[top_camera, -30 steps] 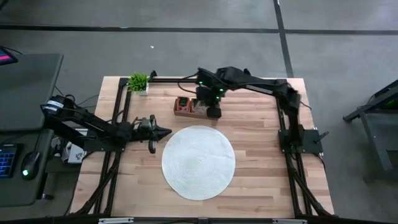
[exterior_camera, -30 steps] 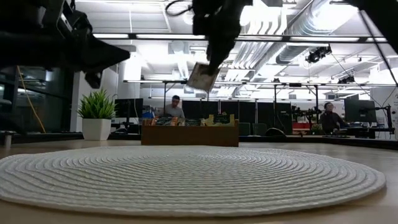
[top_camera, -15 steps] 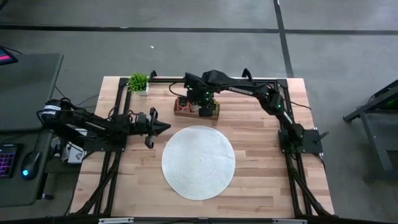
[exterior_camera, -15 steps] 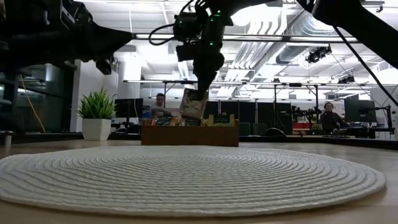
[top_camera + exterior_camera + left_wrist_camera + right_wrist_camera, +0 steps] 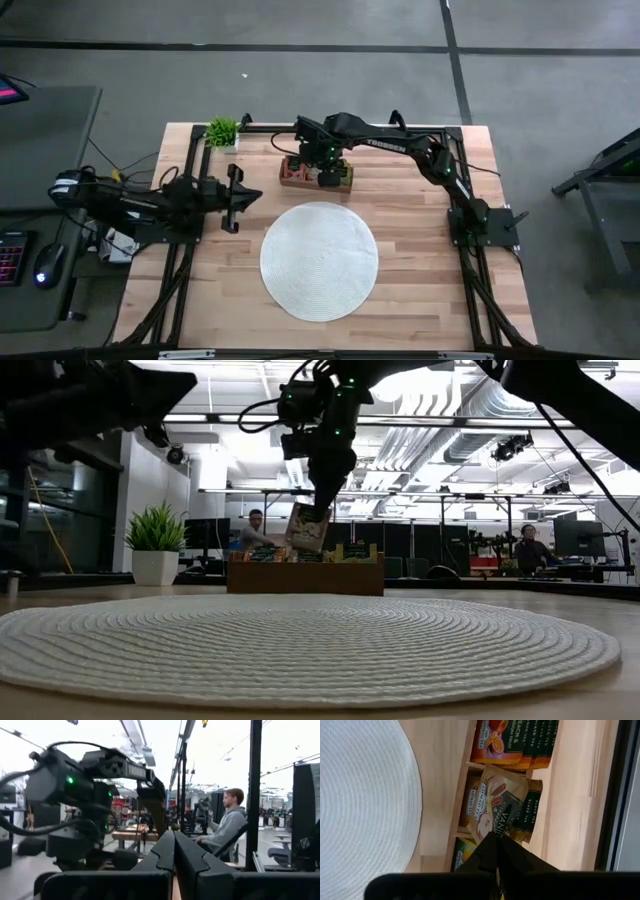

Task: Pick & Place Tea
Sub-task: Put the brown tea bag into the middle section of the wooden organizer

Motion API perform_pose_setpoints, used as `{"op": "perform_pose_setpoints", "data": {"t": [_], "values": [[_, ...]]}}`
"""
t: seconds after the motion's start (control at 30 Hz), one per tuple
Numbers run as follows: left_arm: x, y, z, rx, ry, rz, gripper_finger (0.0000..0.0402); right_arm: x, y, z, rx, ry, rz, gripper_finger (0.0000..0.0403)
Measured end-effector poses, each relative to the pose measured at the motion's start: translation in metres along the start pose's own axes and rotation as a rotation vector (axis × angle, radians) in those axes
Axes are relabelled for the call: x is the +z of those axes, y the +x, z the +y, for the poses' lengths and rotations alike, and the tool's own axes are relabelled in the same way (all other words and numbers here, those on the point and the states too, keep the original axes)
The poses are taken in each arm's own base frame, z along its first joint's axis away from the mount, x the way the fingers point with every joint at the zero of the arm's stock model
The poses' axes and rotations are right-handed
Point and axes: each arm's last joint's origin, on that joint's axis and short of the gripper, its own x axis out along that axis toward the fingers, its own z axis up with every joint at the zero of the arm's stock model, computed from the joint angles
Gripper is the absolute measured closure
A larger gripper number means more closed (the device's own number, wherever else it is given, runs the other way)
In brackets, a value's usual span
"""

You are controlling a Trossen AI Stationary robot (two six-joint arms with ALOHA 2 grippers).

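Since a second ago my right end effector, clamped on a tea packet, came down toward the tray; lift straight, then carry to the mat.

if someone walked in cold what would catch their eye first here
Most likely the right gripper, shut on a tea packet that hangs above the wooden tray of tea near the table's far edge. Next, the big round white mat in the middle of the table, with nothing on it. The left gripper is shut and empty, off the mat's left side.
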Motion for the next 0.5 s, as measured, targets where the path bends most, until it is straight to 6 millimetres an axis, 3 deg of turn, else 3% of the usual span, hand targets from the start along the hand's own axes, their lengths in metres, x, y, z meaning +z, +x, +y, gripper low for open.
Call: {"op": "perform_pose_setpoints", "data": {"t": [0.27, 0.5], "values": [[0.017, -0.010, 0.006, -0.006, 0.055, -0.071, 0.0402, 0.000, 0.004, -0.001, 0.002, -0.013, 0.007, 0.0403], [0.024, -0.022, 0.007, 0.008, 0.069, -0.054, 0.0402, -0.006, 0.024, 0.001, 0.020, 0.002, 0.058, 0.0403]]}}
